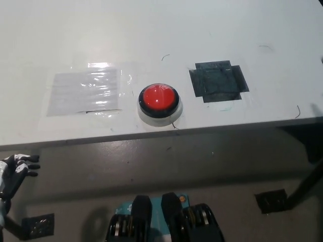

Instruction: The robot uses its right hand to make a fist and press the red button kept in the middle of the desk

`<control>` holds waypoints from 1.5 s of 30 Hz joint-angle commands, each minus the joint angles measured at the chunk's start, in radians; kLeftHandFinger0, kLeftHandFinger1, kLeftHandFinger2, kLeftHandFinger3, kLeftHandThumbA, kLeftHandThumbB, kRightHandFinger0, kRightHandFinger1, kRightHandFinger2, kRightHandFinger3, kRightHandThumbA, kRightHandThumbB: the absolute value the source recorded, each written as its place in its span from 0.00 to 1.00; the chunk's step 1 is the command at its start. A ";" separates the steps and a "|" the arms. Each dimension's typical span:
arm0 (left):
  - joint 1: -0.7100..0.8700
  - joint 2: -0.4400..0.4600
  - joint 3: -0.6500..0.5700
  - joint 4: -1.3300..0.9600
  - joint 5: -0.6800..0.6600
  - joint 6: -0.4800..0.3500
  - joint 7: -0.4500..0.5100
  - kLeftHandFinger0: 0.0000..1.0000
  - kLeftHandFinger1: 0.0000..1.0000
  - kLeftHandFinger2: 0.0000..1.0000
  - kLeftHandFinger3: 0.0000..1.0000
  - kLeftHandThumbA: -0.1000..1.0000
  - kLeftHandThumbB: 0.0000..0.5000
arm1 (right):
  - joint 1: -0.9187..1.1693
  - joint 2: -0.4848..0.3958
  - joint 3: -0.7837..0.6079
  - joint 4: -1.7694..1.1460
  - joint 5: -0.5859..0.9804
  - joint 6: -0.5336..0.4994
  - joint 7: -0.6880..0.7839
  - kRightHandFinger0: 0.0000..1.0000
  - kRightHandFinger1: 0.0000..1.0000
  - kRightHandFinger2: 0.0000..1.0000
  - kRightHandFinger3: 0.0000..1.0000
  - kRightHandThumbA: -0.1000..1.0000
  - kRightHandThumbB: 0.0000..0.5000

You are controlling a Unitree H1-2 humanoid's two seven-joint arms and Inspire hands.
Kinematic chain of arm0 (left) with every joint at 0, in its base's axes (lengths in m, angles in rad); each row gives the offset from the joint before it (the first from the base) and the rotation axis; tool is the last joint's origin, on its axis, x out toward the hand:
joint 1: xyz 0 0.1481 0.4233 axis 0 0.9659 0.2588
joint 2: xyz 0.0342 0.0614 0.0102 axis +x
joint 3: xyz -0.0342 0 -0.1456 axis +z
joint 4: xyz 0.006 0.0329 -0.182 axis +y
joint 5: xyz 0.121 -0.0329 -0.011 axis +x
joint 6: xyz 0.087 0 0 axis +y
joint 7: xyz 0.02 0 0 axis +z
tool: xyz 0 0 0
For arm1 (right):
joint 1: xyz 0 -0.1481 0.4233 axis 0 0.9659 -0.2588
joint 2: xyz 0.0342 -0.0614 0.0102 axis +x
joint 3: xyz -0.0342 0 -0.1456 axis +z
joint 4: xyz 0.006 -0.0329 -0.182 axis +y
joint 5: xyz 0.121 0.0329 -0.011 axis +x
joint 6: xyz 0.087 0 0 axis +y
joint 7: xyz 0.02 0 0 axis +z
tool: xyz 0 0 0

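Red button (159, 98) sits on a white round base near the tabletop's (166, 30) near edge, about mid-width. Nothing touches it. Clear glossy tape patch (86, 91) lies just left of the button; black tape patch (218, 81) lies to its right, both flat on the surface. Left hand (15, 170) rests low at far left, below the tabletop edge, fingers (30, 166) apart, holding nothing. Right hand is out of view. Floor (212, 166) is grey, with small dark tape squares.
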 commanded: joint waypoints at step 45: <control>-0.042 0.014 0.002 -0.019 -0.021 -0.017 -0.006 0.47 0.48 0.55 0.55 0.60 0.02 | -0.367 0.446 0.261 0.650 -0.126 -0.367 0.081 0.00 0.00 0.16 0.24 0.65 0.11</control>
